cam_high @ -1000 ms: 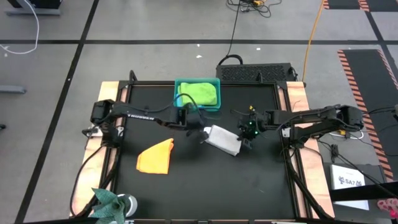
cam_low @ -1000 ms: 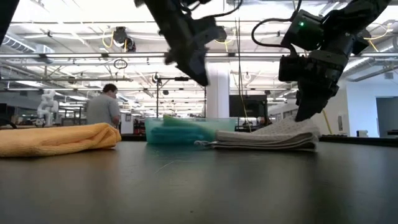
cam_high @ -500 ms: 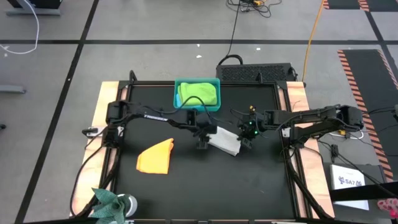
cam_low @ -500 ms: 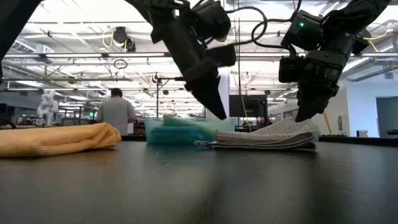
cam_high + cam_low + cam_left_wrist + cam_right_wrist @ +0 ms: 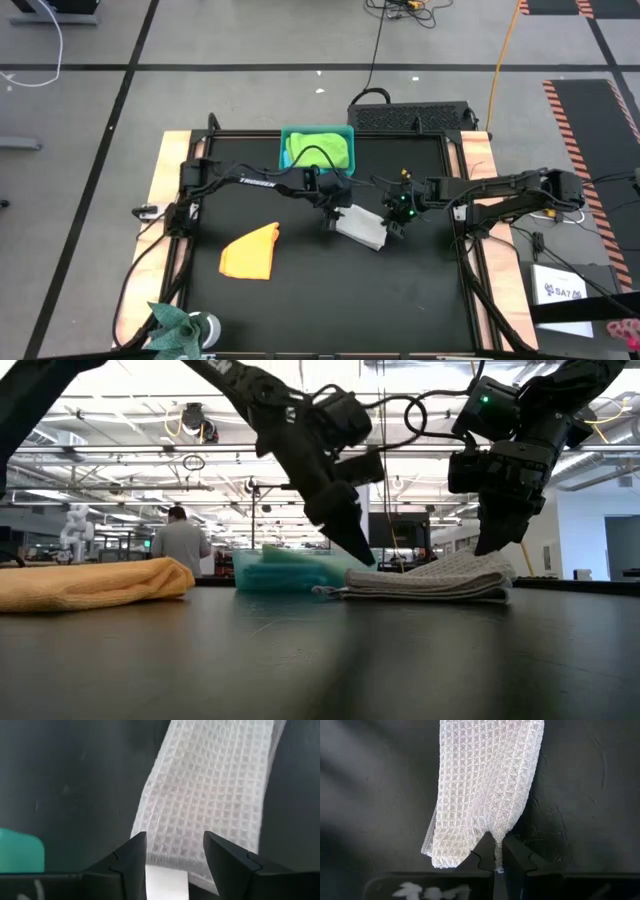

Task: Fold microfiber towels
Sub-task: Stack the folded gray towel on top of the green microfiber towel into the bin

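High view: the light grey towel [image 5: 362, 226] lies folded at frame centre on the desk [image 5: 300, 300]. Left wrist view: your left tool [image 5: 175, 851] gapes, empty; descending carelessly could rumple the fold. Right wrist view: the right tool [image 5: 499, 851] pinches the towel's edge; lifting would unfold it.

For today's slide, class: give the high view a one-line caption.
Left gripper open at one end of the folded light grey towel; right gripper shut on the other.

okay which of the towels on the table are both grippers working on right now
The light grey towel, folded at the table's middle: the right gripper pinches one end, the open left gripper is at its other. The orange-yellow towel lies apart, untouched.
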